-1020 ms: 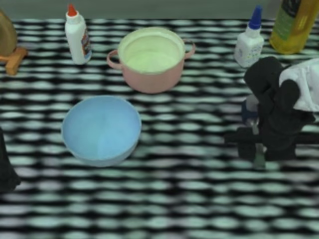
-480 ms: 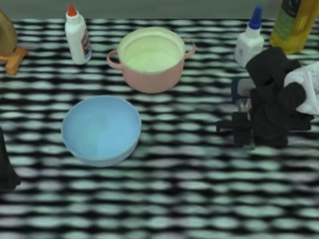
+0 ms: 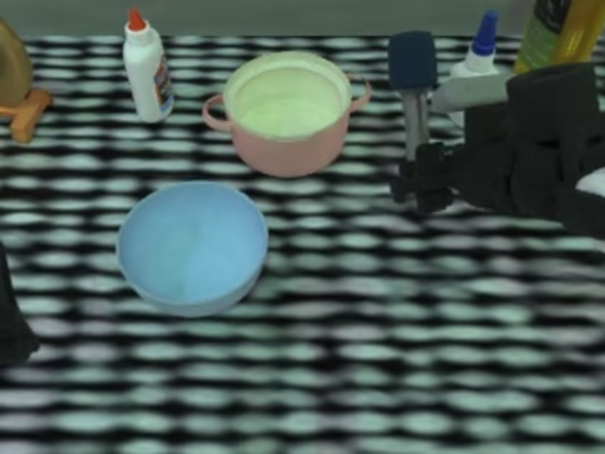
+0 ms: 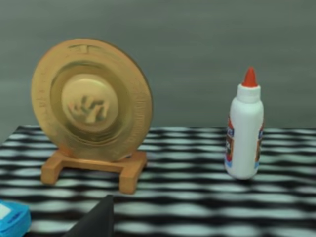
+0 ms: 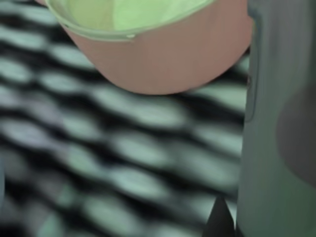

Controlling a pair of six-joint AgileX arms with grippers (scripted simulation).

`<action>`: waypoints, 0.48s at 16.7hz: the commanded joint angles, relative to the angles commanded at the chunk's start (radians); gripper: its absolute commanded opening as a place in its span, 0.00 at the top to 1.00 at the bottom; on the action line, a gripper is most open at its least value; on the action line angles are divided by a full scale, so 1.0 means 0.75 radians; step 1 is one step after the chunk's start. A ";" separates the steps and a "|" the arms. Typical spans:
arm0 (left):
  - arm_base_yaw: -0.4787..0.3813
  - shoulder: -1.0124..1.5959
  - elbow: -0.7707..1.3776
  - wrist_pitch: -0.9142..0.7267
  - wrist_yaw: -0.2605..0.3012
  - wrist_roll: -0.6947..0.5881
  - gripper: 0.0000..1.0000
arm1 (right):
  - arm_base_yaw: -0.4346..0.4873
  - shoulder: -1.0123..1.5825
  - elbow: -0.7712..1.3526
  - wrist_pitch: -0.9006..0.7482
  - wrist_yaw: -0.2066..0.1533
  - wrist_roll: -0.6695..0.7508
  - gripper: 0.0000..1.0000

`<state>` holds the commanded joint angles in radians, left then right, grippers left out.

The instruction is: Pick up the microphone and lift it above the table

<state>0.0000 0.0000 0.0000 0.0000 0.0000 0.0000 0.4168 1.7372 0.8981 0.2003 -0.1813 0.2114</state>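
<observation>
The microphone [image 3: 413, 66] has a dark navy foam head and a grey handle, and it hangs above the striped table [image 3: 359, 331] at the back right, head pointing to the far edge. My right gripper [image 3: 421, 180] is shut on the lower end of the handle. In the right wrist view the grey handle of the microphone [image 5: 281, 123] fills the side of the picture, with the table far below it. My left arm [image 3: 8, 322] stays parked at the left edge.
A pink pot [image 3: 286, 113] stands just left of the held microphone, and a blue bowl [image 3: 192, 248] sits in front of the pot. Behind the right gripper are a blue-capped glue bottle [image 3: 477, 57] and a yellow bottle [image 3: 558, 33]. At the back left stand a red-capped glue bottle [image 3: 147, 76] and a gold plate on a wooden stand [image 4: 91, 98].
My right gripper has risen and moved left and toward the back with the microphone in it. The navy head, half hidden under the arm before, now shows fully. The left arm has not moved.
</observation>
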 joint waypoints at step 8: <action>0.000 0.000 0.000 0.000 0.000 0.000 0.00 | -0.009 -0.249 -0.197 0.730 -0.217 -0.233 1.00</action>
<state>0.0000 0.0000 0.0000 0.0000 0.0000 0.0000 0.4101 1.5503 0.7502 0.7475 -0.3439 0.0367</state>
